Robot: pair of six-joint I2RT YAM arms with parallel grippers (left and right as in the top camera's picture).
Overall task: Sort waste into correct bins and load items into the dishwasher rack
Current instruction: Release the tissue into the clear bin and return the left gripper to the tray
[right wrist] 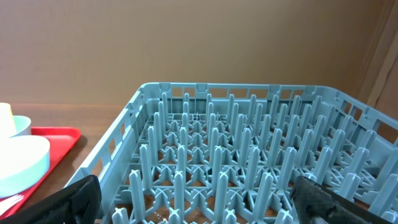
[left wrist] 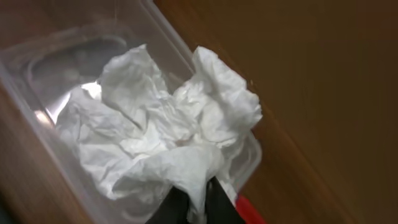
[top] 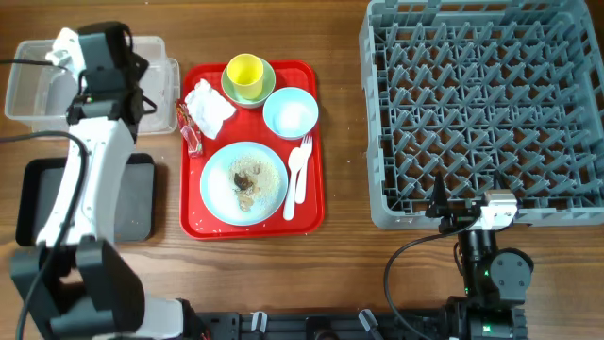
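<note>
Dishwasher rack [top: 481,113]: grey, far right, empty; the right gripper [right wrist: 196,190] waits at its near edge, jaws spread wide, holding nothing. Red tray [top: 192,217]: centre, gathering what awaits sorting: plate [top: 215,170] with scraps [top: 245,178], bowl [top: 291,113], cup [top: 245,74], white cutlery [top: 297,175], a second napkin [top: 209,106], wrapper [top: 192,132]. Clear tub [left wrist: 37,68]: far left, seemingly the paper bin; the left gripper [left wrist: 198,202] hangs above it, pinching a tail of the crumpled napkin [left wrist: 161,137], whose bulk lies over, perhaps already in, the tub. Black tray [top: 142,198]: beside the tub, likely for the other waste. Lettering: none legible anywhere; wrapper print too small.
</note>
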